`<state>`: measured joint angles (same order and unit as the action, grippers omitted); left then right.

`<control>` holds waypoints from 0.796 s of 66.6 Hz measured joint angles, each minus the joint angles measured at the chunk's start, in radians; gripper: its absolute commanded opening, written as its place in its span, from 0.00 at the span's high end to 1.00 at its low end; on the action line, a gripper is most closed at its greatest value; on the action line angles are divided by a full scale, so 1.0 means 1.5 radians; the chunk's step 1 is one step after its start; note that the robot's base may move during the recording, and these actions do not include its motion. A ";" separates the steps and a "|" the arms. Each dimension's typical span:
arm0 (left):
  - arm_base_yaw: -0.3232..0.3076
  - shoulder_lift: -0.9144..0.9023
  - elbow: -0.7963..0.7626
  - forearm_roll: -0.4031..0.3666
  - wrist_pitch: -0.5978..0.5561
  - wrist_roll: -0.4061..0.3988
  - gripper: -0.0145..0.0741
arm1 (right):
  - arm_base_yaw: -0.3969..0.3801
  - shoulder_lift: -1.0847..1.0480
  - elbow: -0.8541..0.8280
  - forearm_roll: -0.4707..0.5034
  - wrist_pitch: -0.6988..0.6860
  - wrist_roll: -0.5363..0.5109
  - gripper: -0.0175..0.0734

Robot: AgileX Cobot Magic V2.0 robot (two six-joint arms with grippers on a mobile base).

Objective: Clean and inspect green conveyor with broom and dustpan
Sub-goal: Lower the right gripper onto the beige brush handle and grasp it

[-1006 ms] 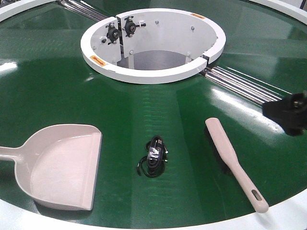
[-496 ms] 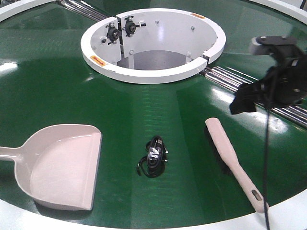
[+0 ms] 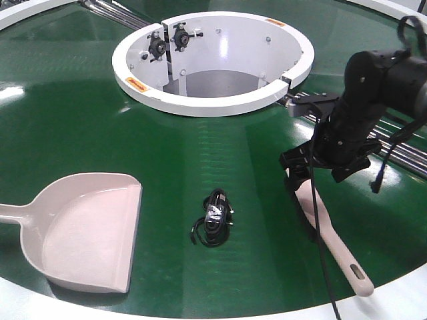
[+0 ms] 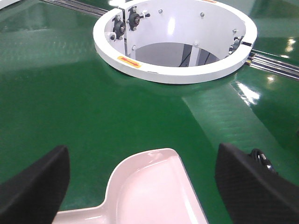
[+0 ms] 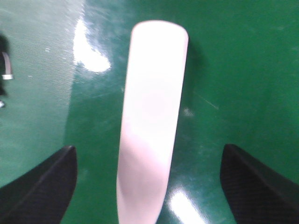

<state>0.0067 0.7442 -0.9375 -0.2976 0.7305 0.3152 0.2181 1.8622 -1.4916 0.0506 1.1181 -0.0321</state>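
Green conveyor [image 3: 80, 133]: right tool [image 3: 321, 167] lands over the broom [image 3: 337, 253].
Just swung in, it hangs released, fingers astride it; grasp likely next.

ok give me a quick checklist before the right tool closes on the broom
1. Right tool open: ok.
2. Broom centred in its gap: ok.
3. Tool low enough to pinch the broom: cannot tell.
4. Broom lying flat on the green conveyor: ok.
5. Black cable bundle apart from the broom: ok.
6. Left tool open, dustpan in front of it: ok.
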 measured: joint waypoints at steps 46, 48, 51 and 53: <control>0.000 0.000 0.000 0.001 0.021 0.000 0.17 | 0.000 0.100 -0.021 -0.004 -0.028 0.004 0.51; 0.000 0.000 0.000 0.001 0.022 0.000 0.17 | 0.000 0.100 -0.021 -0.004 -0.032 0.005 0.58; 0.000 0.000 0.000 0.001 0.023 0.000 0.17 | 0.000 0.100 -0.021 -0.004 -0.035 0.010 0.68; 0.000 0.000 0.000 0.001 0.023 0.000 0.17 | 0.000 0.100 -0.021 -0.004 -0.040 0.013 0.75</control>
<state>0.0067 0.7442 -0.9375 -0.2957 0.7643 0.3152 0.2181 2.0128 -1.5224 0.0453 1.0587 -0.0132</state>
